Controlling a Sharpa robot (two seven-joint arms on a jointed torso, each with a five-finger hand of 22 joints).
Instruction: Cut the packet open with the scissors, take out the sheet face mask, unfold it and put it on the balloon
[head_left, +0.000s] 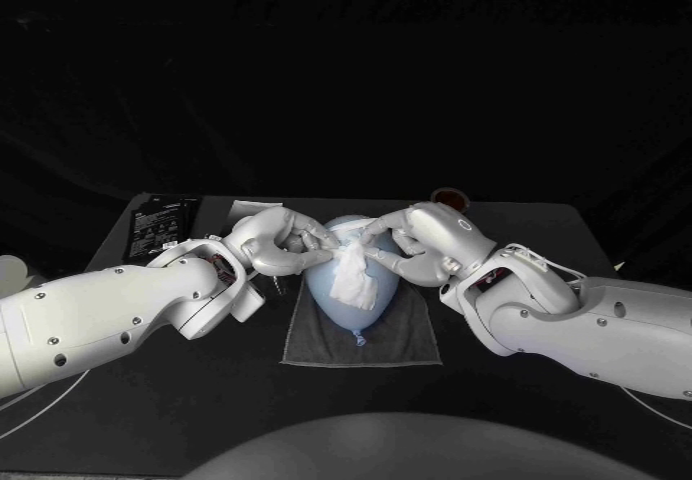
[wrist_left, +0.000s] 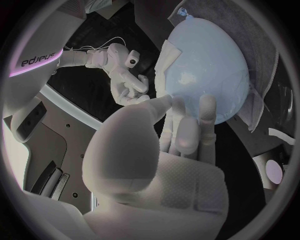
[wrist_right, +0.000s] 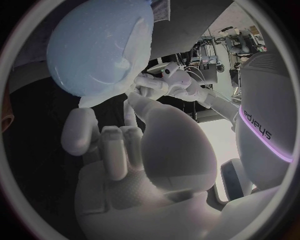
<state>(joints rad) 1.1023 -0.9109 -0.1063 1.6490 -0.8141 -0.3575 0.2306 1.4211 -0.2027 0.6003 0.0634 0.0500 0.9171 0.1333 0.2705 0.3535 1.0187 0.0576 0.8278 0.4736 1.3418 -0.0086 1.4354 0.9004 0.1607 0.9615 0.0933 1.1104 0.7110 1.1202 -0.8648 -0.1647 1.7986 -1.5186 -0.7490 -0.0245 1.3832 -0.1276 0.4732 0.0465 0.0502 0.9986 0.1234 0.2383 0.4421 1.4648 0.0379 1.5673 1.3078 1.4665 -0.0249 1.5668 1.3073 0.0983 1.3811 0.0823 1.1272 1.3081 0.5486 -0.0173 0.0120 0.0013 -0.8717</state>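
A pale blue balloon lies on a grey towel in the middle of the table, knot toward me. The white sheet mask hangs bunched over the balloon's top and front. My left hand is at the balloon's upper left and my right hand at its upper right; the fingertips of both meet the mask's top edge and seem to pinch it. In the left wrist view my left hand's fingers lie against the balloon. In the right wrist view the right hand's thumb reaches the balloon.
The black packet lies flat at the table's back left corner. A small reddish-brown object sits behind my right hand. Both forearms take up the table's left and right sides; bare table shows in front of the towel.
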